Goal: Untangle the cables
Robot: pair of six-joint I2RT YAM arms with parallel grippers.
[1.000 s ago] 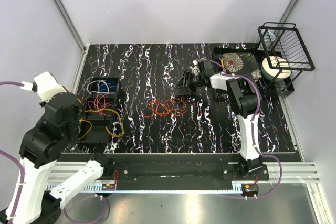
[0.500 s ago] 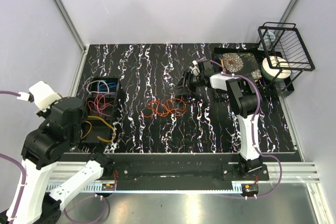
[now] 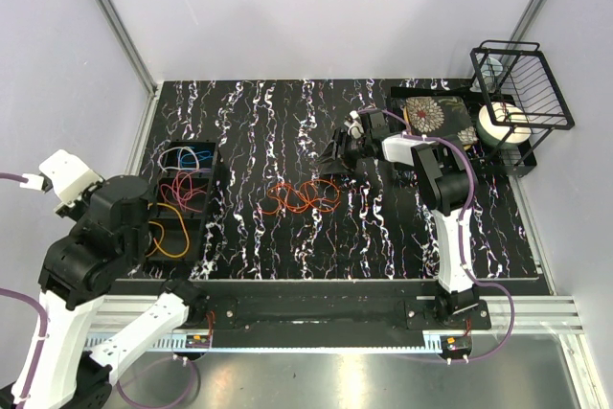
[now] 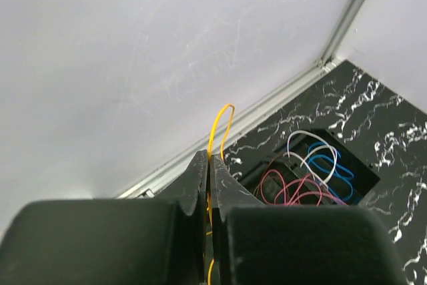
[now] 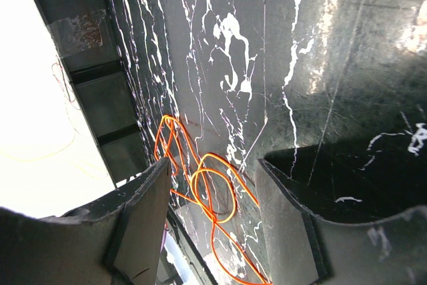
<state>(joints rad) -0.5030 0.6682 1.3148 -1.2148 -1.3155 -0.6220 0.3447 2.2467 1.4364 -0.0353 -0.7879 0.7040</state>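
The yellow cable is pinched between the pressed-together fingers of the left claw. A thin loop stands up just beyond the tips, and the rest trails down below the claw towards the black box, where red, blue and white cables lie heaped. The orange cable lies in loose loops on the table beside the right claw, whose fingers are spread and hold nothing. The cables look light, limp and springy, and are likely to snag. A single strand at a loop's outer edge seems the best hold.
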